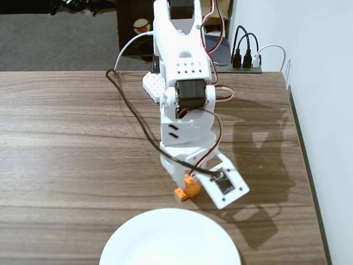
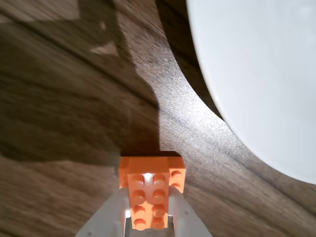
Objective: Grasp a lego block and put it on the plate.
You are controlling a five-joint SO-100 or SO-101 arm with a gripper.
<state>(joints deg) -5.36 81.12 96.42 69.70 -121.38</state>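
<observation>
The claw is clenching the lego block between its white fingers, low over the worktop, just beyond the far rim of the plate in the fixed view. A second orange brick is sitting touching the held one, possibly stuck to it. Risk: that brick may be dragging along or dropping off mid-transfer if the two are joined; a shallow grip on the block's sides could also be letting it twist out. The plate is lying empty; nothing is resting on its glossy surface.
</observation>
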